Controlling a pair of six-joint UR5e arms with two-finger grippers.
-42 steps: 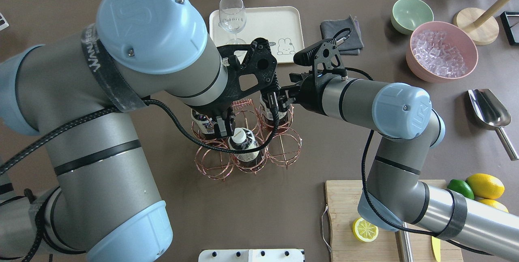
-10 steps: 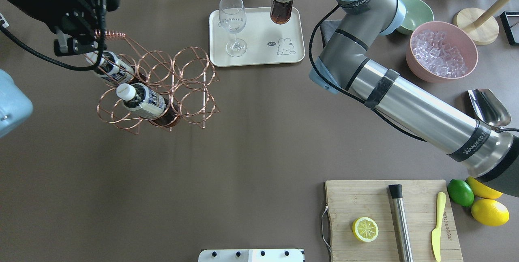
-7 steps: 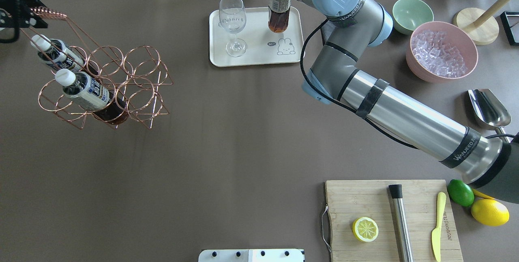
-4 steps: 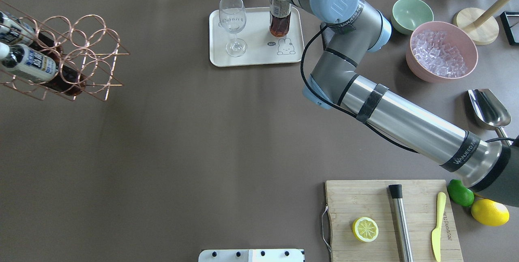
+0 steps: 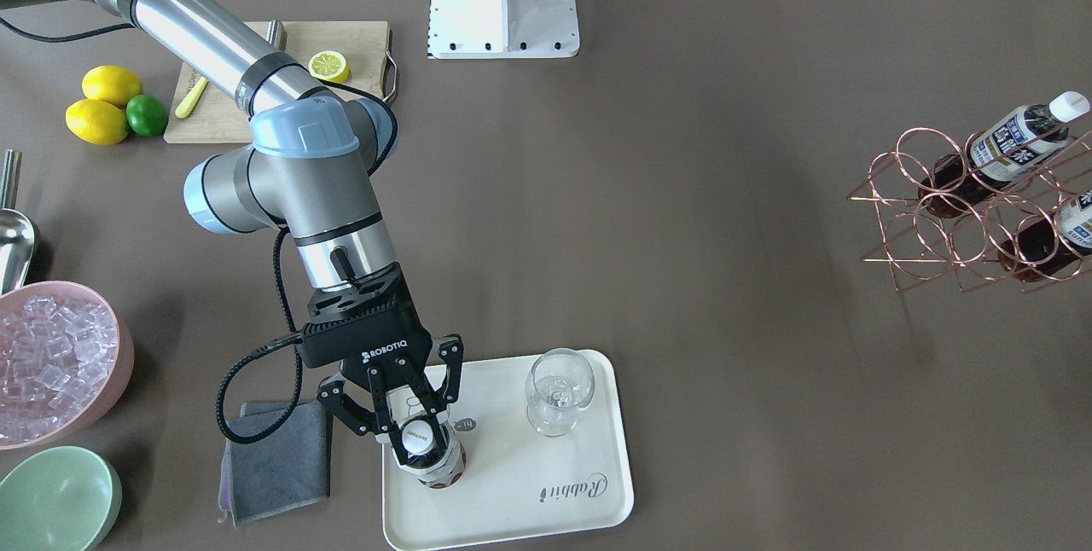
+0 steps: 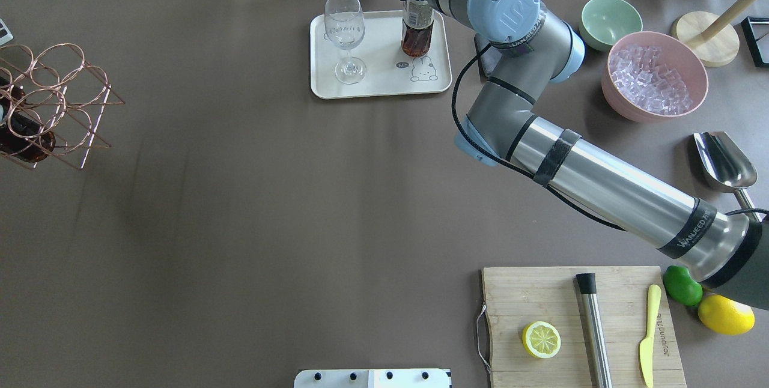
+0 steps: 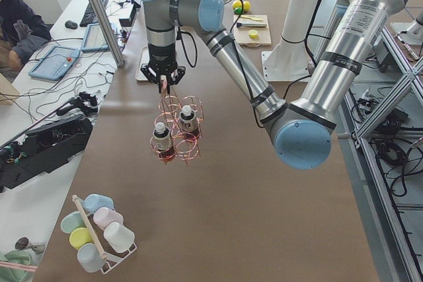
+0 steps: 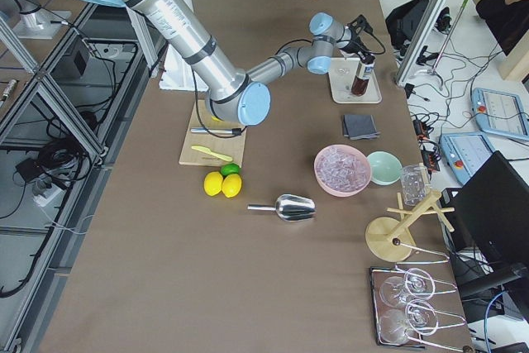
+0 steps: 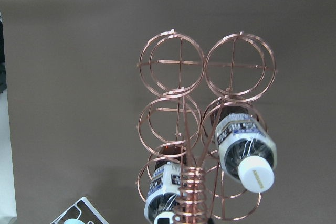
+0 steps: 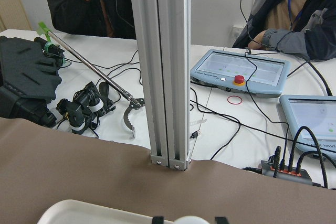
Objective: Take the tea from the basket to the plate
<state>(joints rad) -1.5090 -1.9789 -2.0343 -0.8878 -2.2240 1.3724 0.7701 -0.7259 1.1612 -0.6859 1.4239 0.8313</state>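
1. Bright, even light falls from above; the table carries only soft shadows.
2. Glare streaks the steel arm tube behind the right pincer.
3. Below the left pincer, the hanging basket throws a faint, smeared shadow.
4. Right wrist view: the far room is sharp, the tea at the pincer is blurred.
5. Both side views bow at their edges.

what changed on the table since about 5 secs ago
The right tool lifted the tea out of the basket and carried it to the plate, where it stands upright beside the wine glass, the tool around its top. The left tool raised the basket by its handle and swung it to the robot's left, two bottles aboard. The glass, pink bowl and cutting board stayed put.
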